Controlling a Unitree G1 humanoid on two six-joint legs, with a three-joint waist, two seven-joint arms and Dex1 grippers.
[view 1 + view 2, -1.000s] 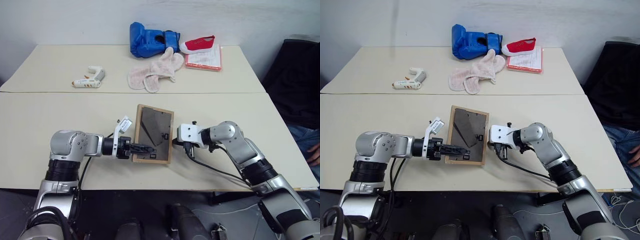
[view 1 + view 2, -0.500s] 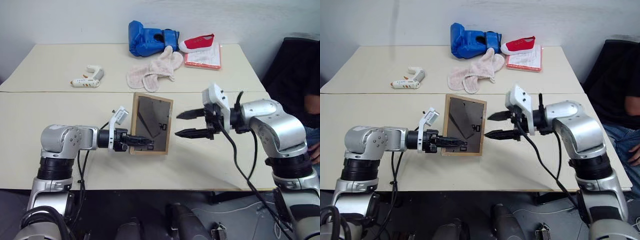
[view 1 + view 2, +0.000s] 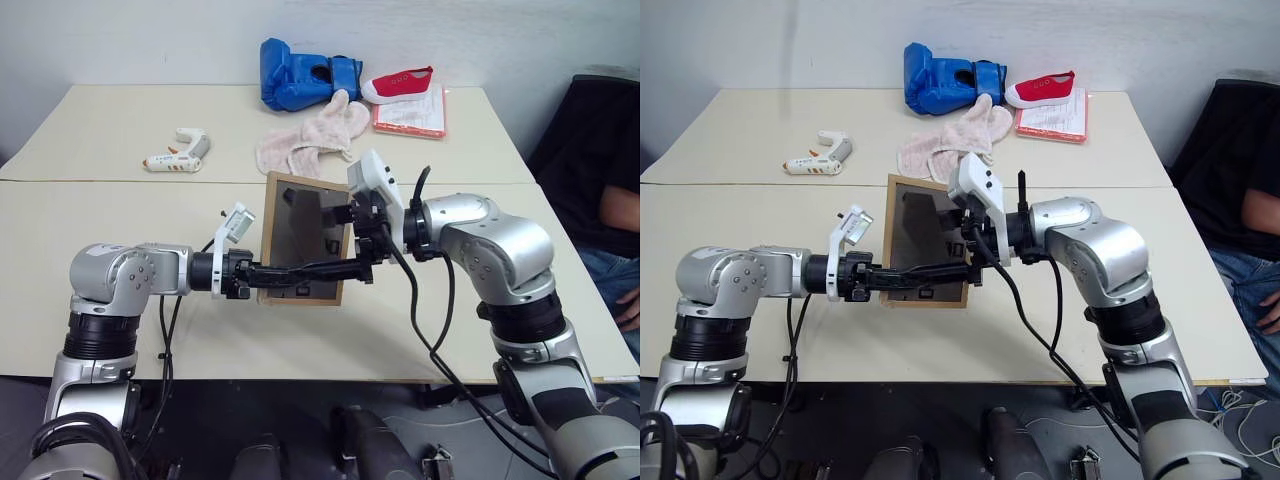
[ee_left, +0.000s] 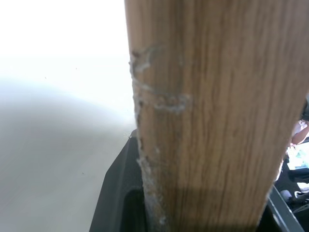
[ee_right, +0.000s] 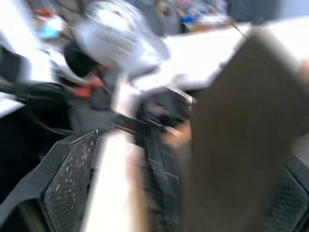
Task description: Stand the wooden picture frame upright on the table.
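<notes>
Silver arms, black cables, black-fingered right tool point(image 3: 965, 258).

The picture frame point(image 3: 300, 240) shows its dark back — the picture side is hidden. The right gripper point(image 3: 340, 240) covers part of that back; its fingertips cannot be made out against it. In the right wrist view the scene beyond the gripper is motion-blurred. A person point(image 3: 622, 255) is cut off at the picture's right edge.

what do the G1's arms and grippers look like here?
Both arms have silver-grey metal shells with black joint bands. The left gripper has two slim black fingers and a small white block at the wrist. The right gripper carries a larger white housing, with black cables looping below the forearm.
</notes>
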